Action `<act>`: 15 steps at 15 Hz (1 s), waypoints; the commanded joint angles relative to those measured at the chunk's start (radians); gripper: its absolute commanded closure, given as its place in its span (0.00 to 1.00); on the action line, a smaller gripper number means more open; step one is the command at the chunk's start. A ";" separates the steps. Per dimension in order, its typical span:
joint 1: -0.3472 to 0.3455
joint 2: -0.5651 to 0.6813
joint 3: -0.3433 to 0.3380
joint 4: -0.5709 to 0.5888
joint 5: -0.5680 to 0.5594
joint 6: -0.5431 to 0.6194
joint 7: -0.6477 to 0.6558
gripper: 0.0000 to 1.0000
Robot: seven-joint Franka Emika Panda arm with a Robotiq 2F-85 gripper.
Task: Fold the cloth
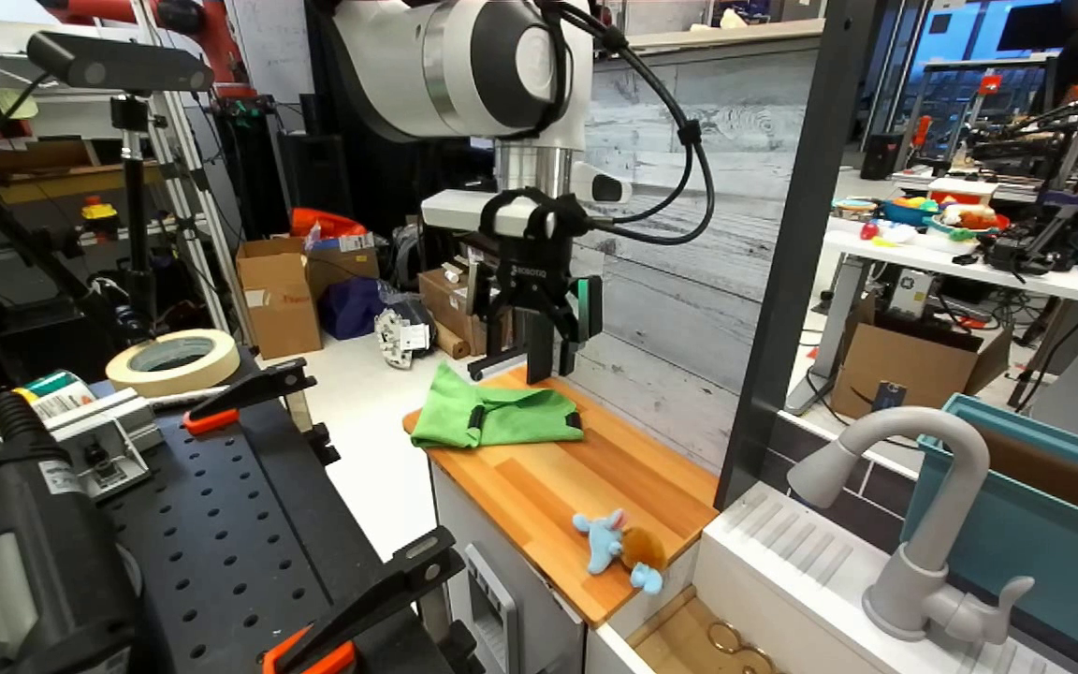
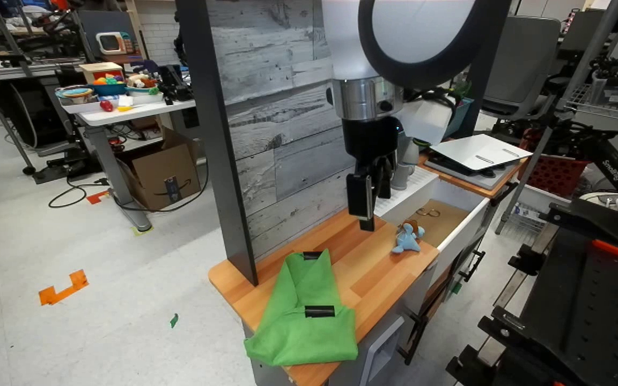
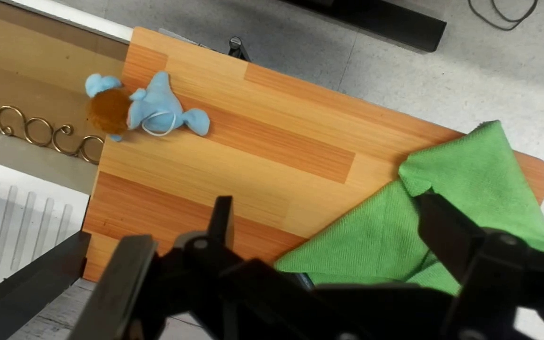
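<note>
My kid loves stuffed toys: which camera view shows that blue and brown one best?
The wrist view: the stuffed toy appears largest there, seen from above with nothing covering it. Both exterior views show it too, blue and brown, only smaller.

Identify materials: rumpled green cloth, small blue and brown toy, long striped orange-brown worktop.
Rumpled green cloth: matte fabric, perhaps microfibre; fine ribbing.
Blue and brown toy: matte, likely plush; fuzzy brown part.
Striped worktop: satin-looking wood or laminate, unclear which; grain shows.
</note>
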 commanded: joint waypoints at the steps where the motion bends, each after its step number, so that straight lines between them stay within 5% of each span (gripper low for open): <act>1: 0.018 0.000 -0.018 0.003 0.018 -0.003 -0.012 0.00; 9: 0.092 0.208 -0.082 0.194 -0.013 -0.003 0.045 0.00; 15: 0.067 0.386 -0.058 0.401 0.043 -0.017 0.023 0.00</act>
